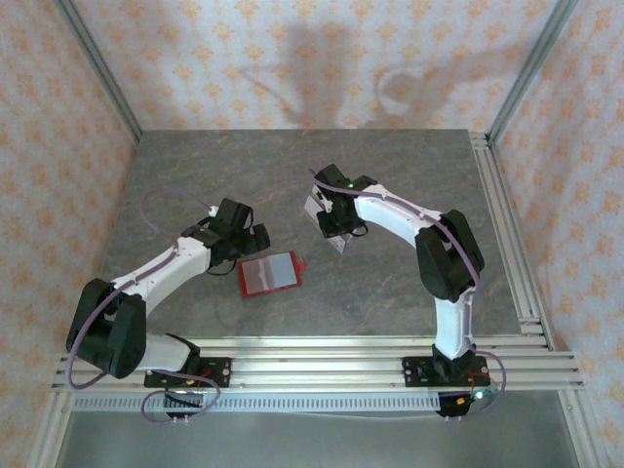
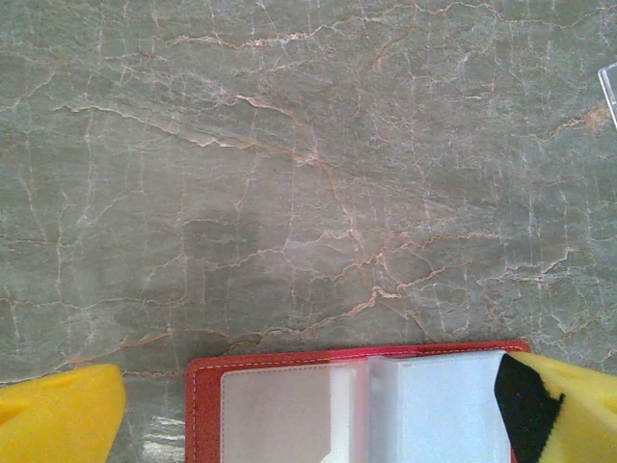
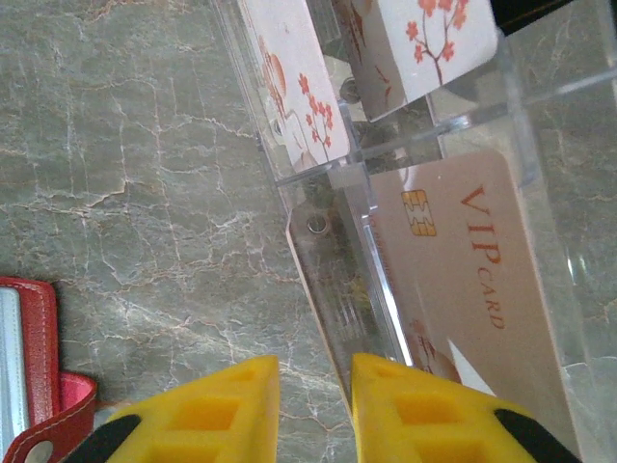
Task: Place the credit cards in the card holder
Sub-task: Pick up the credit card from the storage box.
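The card holder (image 1: 268, 276) is a red wallet lying open on the table, its greyish clear pockets (image 2: 386, 410) facing up. My left gripper (image 1: 253, 239) hangs just behind it, open wide, and in the left wrist view its yellow fingertips (image 2: 67, 415) straddle the wallet's far edge. The credit cards stand in a clear tray (image 3: 318, 174): a beige VIP card (image 3: 463, 260) and two pale cards with pink blossom marks (image 3: 289, 87). My right gripper (image 3: 315, 371) is at the tray's near edge, with a narrow gap between its jaws. The right finger (image 3: 434, 415) is above the tray's clear base.
The marble table (image 1: 390, 283) runs to aluminium rails at the near and right edges. A red corner of the wallet with its snap tab (image 3: 43, 424) lies left of the right gripper. The tray's corner (image 2: 609, 87) lies far to the right in the left wrist view.
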Robot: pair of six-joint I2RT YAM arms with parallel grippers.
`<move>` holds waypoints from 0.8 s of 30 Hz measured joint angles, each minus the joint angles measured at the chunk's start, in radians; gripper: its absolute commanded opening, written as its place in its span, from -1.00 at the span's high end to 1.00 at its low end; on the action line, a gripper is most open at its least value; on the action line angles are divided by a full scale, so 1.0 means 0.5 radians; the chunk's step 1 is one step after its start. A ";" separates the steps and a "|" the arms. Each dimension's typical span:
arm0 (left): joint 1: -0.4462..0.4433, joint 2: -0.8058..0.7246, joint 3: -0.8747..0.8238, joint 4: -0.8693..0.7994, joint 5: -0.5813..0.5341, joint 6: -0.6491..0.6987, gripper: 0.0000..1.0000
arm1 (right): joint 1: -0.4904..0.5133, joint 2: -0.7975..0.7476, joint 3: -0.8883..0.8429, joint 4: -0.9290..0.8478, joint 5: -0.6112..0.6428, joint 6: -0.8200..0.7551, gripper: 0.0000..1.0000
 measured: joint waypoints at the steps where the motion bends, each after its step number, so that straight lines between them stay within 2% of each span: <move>1: 0.000 0.001 0.000 0.000 0.000 0.000 -1.00 | 0.000 0.008 0.003 -0.001 0.000 -0.002 0.55; 5: 0.000 0.001 0.000 0.000 0.000 0.000 -1.00 | 0.000 0.028 0.006 -0.010 0.000 -0.008 0.57; 12: 0.000 0.001 0.000 0.000 0.002 0.000 -1.00 | 0.000 0.032 0.006 -0.023 0.011 -0.020 0.74; 17: 0.000 0.001 0.000 0.000 0.005 0.000 -1.00 | 0.000 0.032 0.014 -0.031 0.014 -0.031 0.99; 24: 0.000 0.000 0.000 -0.001 0.005 0.000 -1.00 | 0.000 0.031 0.073 -0.090 0.012 -0.046 1.00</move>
